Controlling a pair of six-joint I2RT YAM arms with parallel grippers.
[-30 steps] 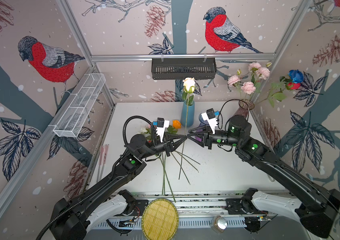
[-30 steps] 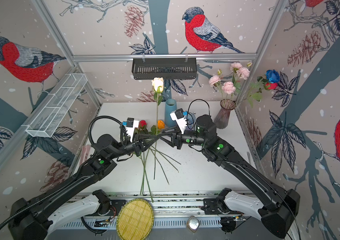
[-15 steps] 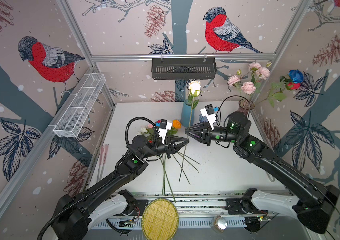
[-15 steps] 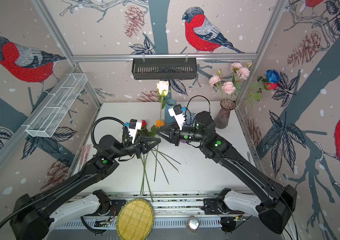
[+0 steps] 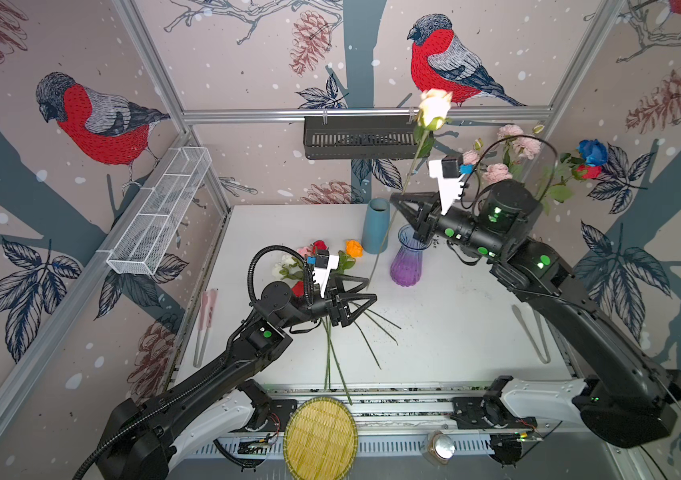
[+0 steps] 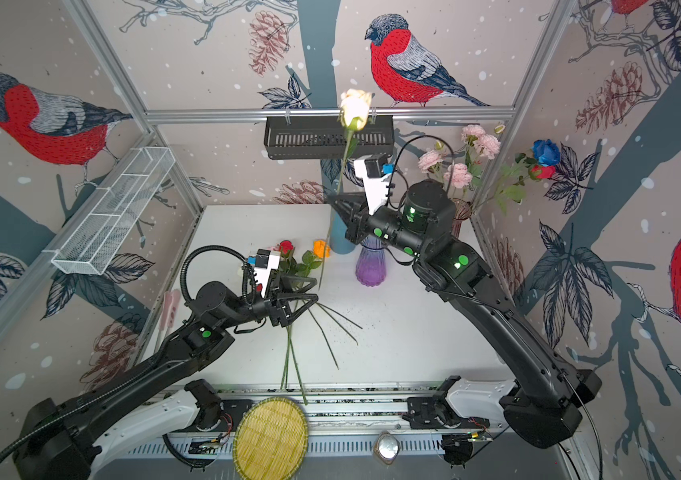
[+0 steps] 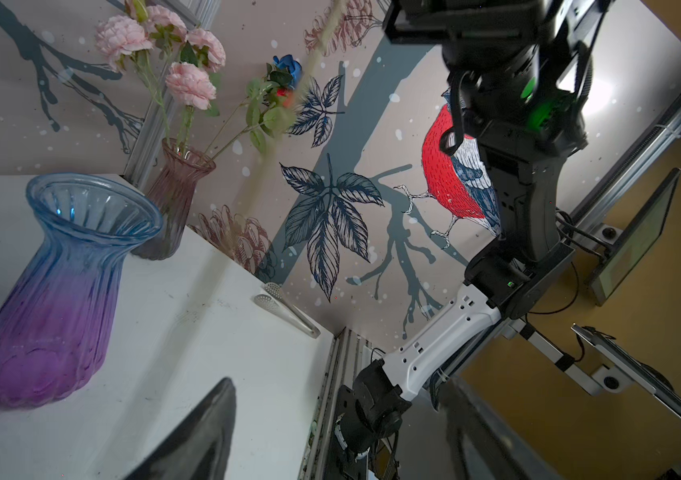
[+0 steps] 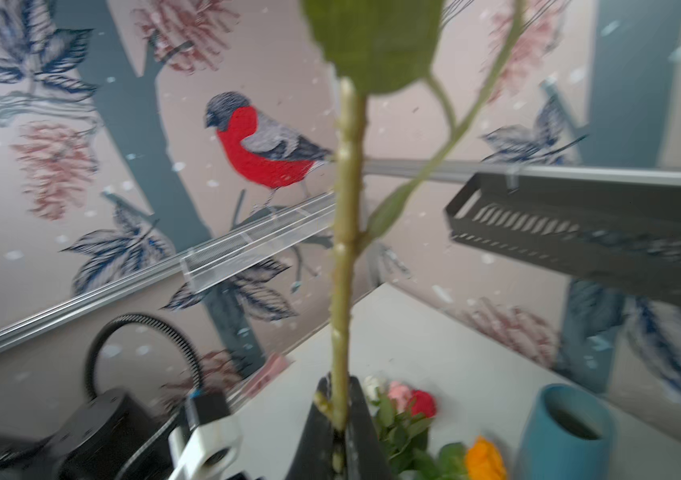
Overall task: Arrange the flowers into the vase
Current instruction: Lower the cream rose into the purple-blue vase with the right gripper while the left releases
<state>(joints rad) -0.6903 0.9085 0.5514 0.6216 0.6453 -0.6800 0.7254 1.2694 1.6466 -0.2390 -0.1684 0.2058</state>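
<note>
The right gripper (image 5: 397, 203) was clamped on the stem of a cream rose (image 5: 434, 109), roughly midway along it. The bloom stood high against the back wall, and the stem slanted down past the blue tube vase (image 5: 376, 226) to end low, just beside the purple glass vase (image 5: 407, 259). The left gripper (image 5: 371, 289) stood wide with nothing in it, near the stem's foot and over the other flowers (image 5: 354, 248), which lay heaped on the worktop (image 5: 455, 324). A third vase (image 6: 461, 216) in the far right corner already carried pink, blue and red blooms. The step in hand looked like carrying the rose to a vase. Next, the stem's foot would need lifting clear above the chosen rim, most likely the purple one, then lowering straight in.
</note>
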